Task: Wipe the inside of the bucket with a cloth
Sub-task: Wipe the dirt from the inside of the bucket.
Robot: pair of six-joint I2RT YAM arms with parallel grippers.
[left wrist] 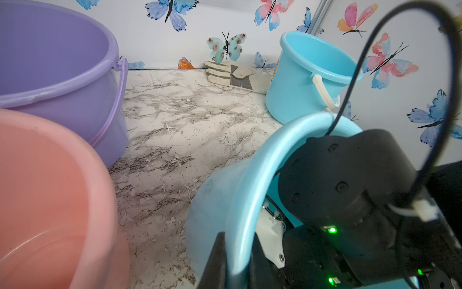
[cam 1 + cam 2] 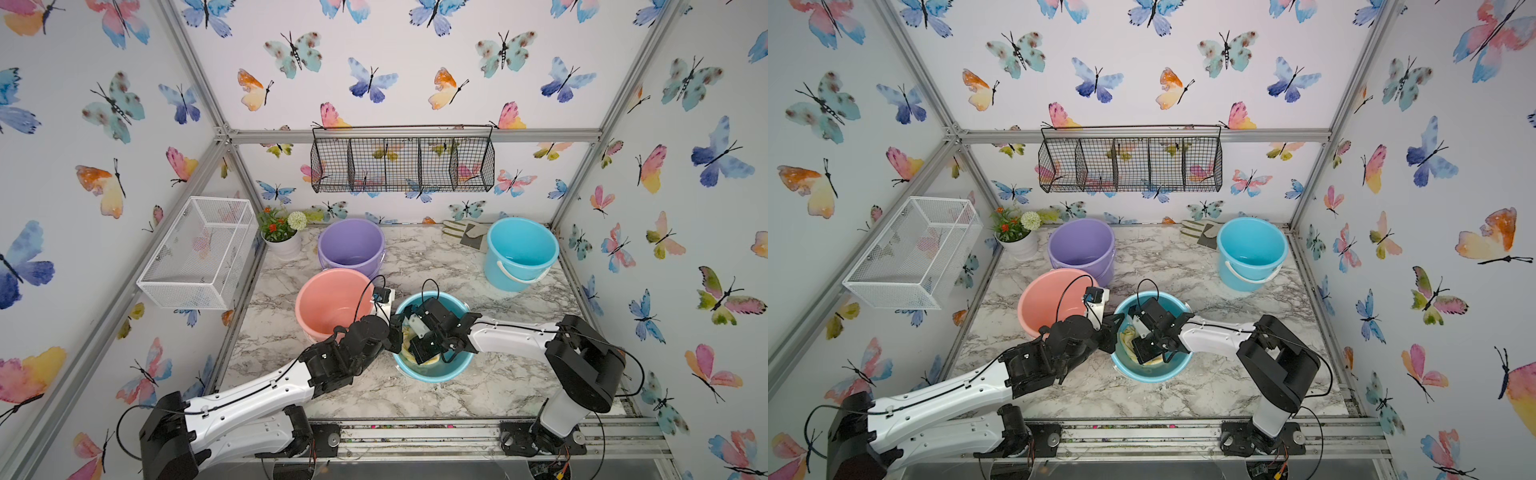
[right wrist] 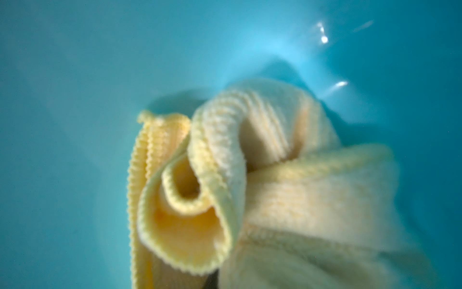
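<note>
Right end effector (image 2: 422, 351) is down inside the bucket (image 2: 438, 372), pressed together w/ the cloth (image 3: 300, 200) pinched in it. Cloth's all bunched up against the blue inner wall (right wrist view's pretty blurry tho). Left end effector (image 1: 237, 265) is clamped on the bucket's rim, one finger inside, one outside. Bucket sits front-middle on the bench (image 2: 415, 266), pink bucket (image 2: 328, 303) near it.
</note>
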